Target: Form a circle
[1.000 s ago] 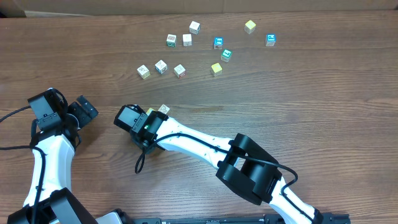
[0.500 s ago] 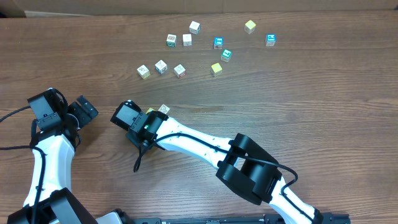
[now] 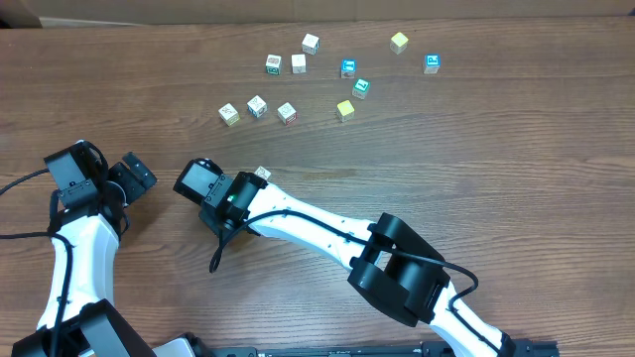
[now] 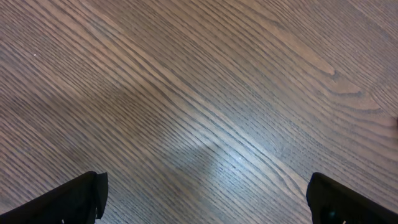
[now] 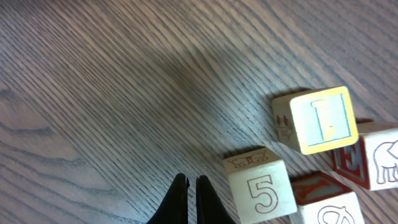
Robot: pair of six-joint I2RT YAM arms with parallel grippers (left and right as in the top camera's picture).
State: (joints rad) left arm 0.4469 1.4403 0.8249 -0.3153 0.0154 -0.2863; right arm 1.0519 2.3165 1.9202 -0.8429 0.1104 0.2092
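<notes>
**A:** As we look down from overhead, where do we find the circle?

**B:** Toward the table's near left, mostly hidden under the right arm; only a pale bit of it shows. Loose cubes lie scattered well apart from it, toward the far edge. The left gripper sits off to the left.

**A:** And from the left wrist?

**B:** We see bare wood grain, with its fingers spread wide, released, holding nothing.

**A:** The right wrist?

**B:** The right gripper is clenched on nothing, tips together just beside the "5" cube. That one, the yellow-faced cube, the red-lettered cube and the elephant cube huddle close at our lower right.
</notes>
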